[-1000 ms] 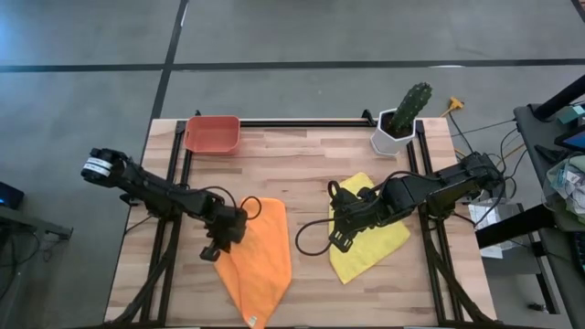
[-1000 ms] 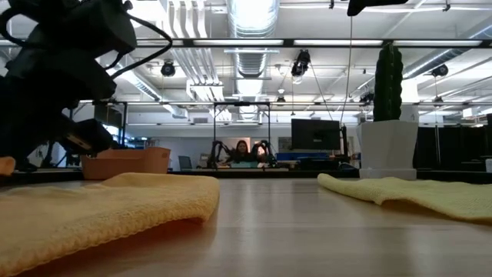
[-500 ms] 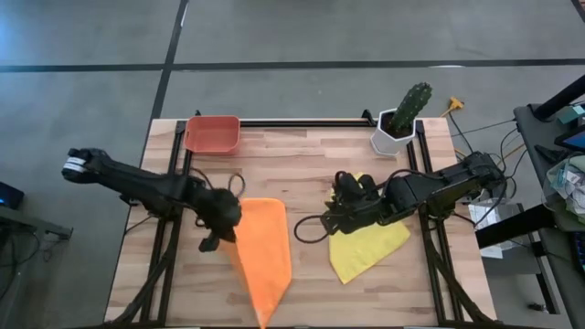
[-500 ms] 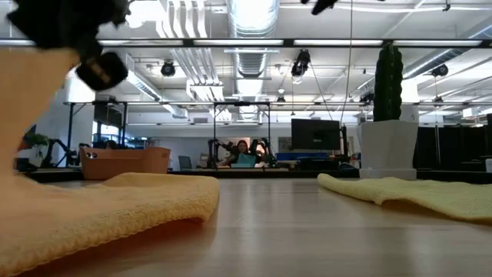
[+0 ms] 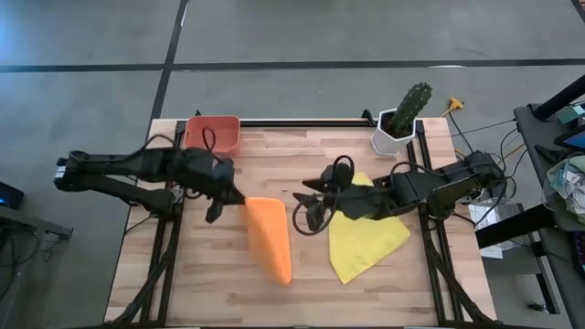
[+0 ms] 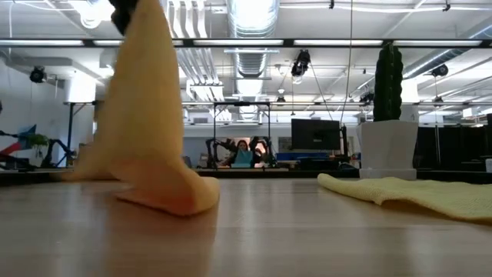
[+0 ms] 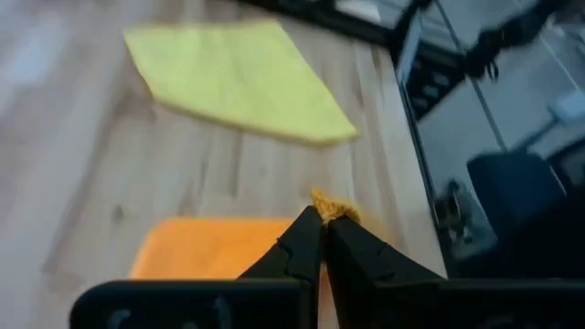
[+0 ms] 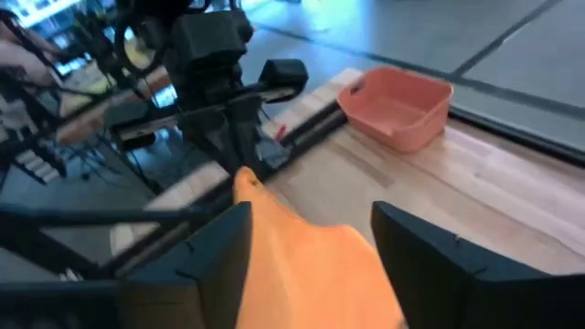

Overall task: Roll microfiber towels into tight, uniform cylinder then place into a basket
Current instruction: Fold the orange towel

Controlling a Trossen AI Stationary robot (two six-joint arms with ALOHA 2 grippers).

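Light wooden table [image 5: 311, 155] stood on a grey concrete floor [image 5: 366, 37] crossed by dark seam lines. Low view showed an open industrial ceiling with silver ducts [image 6: 250, 54] and strip lights [image 6: 254, 11]. A dark monitor [image 6: 315, 135] and a seated person [image 6: 244, 151] were far behind. Cluttered bench [image 5: 562, 183] beside the table.
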